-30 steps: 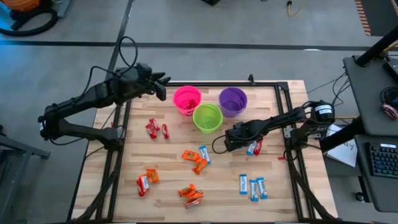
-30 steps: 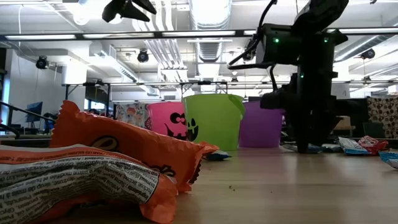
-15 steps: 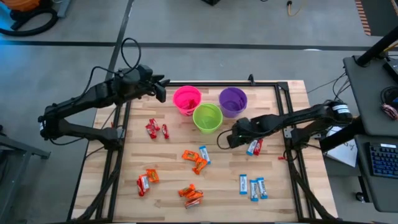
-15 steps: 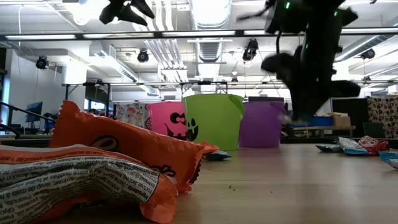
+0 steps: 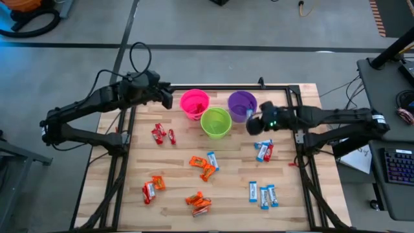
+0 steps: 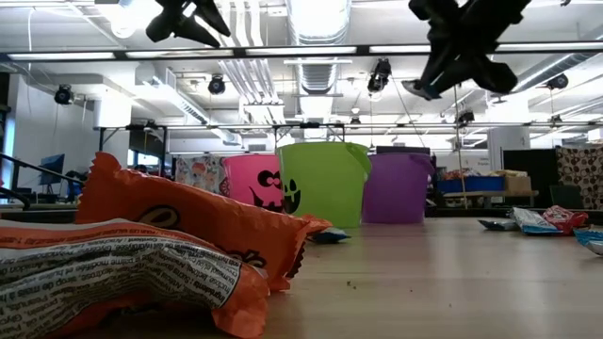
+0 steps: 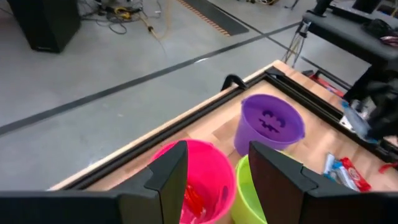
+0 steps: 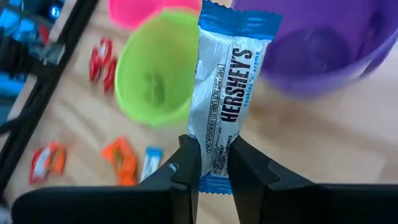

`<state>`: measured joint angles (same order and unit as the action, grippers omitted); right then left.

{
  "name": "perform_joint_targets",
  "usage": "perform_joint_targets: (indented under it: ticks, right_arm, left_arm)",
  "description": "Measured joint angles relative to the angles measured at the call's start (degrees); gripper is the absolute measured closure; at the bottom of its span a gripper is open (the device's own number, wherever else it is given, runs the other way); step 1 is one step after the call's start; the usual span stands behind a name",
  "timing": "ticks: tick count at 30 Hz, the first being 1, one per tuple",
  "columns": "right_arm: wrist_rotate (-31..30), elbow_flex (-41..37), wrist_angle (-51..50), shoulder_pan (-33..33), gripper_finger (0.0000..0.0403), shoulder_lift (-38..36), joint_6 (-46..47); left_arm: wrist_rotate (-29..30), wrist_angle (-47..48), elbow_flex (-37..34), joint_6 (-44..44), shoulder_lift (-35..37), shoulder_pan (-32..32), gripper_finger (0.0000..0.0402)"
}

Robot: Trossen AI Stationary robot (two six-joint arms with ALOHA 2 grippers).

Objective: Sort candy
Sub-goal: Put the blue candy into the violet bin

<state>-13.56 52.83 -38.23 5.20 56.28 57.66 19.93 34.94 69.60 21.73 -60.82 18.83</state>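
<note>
My right gripper hangs high over the table just right of the green cup and near the purple cup, shut on a blue-and-white candy. In the low view it is well above the cups. My left gripper stands open at the far left, beside the pink cup, with nothing between its fingers. More candy lies flat on the wood: red pieces, orange ones and blue-and-white ones. My right gripper pinches the candy between its two fingers at one end of the wrapper. The rest of the bar sticks out past the fingertips, along the line of the fingers. The fingers slant downward, and the candy is lifted clear of the table.
The three cups stand close together near the table's far edge. Three candies lie just near of my right gripper. A black frame rail runs along the table's right side. A red piece lies in the pink cup.
My right gripper has risen from the table beside the candies at the right and gone toward the far edge, up to the purple cup, tipping up from pointing steeply down. The blue-and-white candy has come up with it, clear of the wood.
</note>
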Motion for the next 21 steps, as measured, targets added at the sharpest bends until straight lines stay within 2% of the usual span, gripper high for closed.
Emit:
perform_joint_targets:
  ticks: [7, 13, 21]
  right_arm:
    - [-0.06, 3.0, 0.0, 8.91, 0.0342, 3.46, -10.6]
    - [-0.04, 5.23, -0.05, 14.47, 0.0342, 7.51, -15.9]
    - [0.07, 8.05, -0.1, 17.43, 0.0342, 13.19, -21.32]
  left_arm:
    - [-3.0, 2.02, 0.0, 3.03, -0.29, -0.06, 0.0248]
    - [-5.37, 8.64, 0.0, 6.05, -0.28, -0.15, 0.0248]
    - [-16.22, 9.81, -2.26, 1.02, -0.26, -2.79, 0.0248]
